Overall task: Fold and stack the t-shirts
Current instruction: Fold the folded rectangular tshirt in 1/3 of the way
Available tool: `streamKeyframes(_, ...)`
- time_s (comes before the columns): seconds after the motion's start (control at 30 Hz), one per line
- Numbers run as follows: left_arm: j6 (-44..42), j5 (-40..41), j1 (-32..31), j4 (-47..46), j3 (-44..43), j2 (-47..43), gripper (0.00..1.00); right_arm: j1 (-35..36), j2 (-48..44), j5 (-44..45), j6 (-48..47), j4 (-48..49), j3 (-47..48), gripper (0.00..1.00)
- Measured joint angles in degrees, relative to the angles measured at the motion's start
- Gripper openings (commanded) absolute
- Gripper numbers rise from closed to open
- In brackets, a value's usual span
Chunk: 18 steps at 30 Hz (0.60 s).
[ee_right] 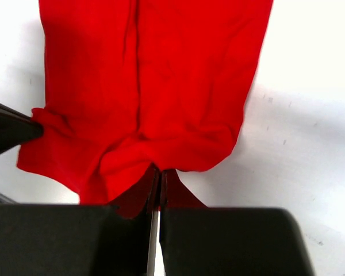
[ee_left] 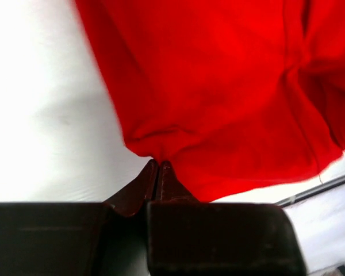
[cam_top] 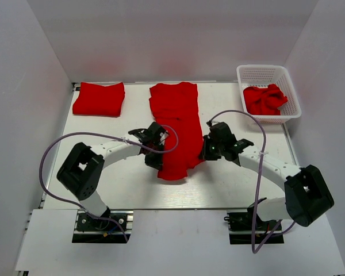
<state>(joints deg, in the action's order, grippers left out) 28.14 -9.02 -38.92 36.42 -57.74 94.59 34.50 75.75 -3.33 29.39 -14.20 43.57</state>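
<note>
A long, narrow red t-shirt (cam_top: 175, 123) lies down the middle of the white table, folded lengthwise. My left gripper (cam_top: 153, 150) pinches its left near edge, jaws shut on the cloth (ee_left: 178, 144). On the shirt's right edge my right gripper (cam_top: 206, 148) is shut on a bunched fold (ee_right: 161, 155). The left fingers (ee_right: 11, 129) show at the left of the right wrist view. A folded red t-shirt (cam_top: 99, 98) rests at the back left. Another crumpled red t-shirt (cam_top: 264, 99) sits in the basket.
A white mesh basket (cam_top: 269, 73) stands at the back right corner. White walls enclose the table on three sides. The table's near edge (cam_top: 172, 208) runs just in front of both arm bases. Purple cables loop over each arm.
</note>
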Motion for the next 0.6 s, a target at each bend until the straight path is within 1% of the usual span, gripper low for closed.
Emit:
streamKeyframes(0.17, 0.4, 0.6, 3.4, 0.4, -4.0, 0.0, 0.00, 0.0, 3.3, 2.6, -1.9, -1.1, 6.0, 0.00)
streamKeyframes(0.27, 0.4, 0.5, 5.2, 0.2, -8.0, 1.3, 0.00, -0.2, 6.1, 4.5, -3.1, -1.6, 9.8, 0.00)
streamKeyframes(0.4, 0.4, -0.4, 7.7, -0.9, -13.8, 5.1, 0.00, -0.9, 9.8, 6.6, -4.6, -2.4, 14.5, 0.00)
streamKeyframes(0.6, 0.2, -2.5, 12.3, -0.8, -19.2, 11.7, 0.00, -2.6, 15.8, 8.1, -6.6, -3.2, 21.4, 0.00)
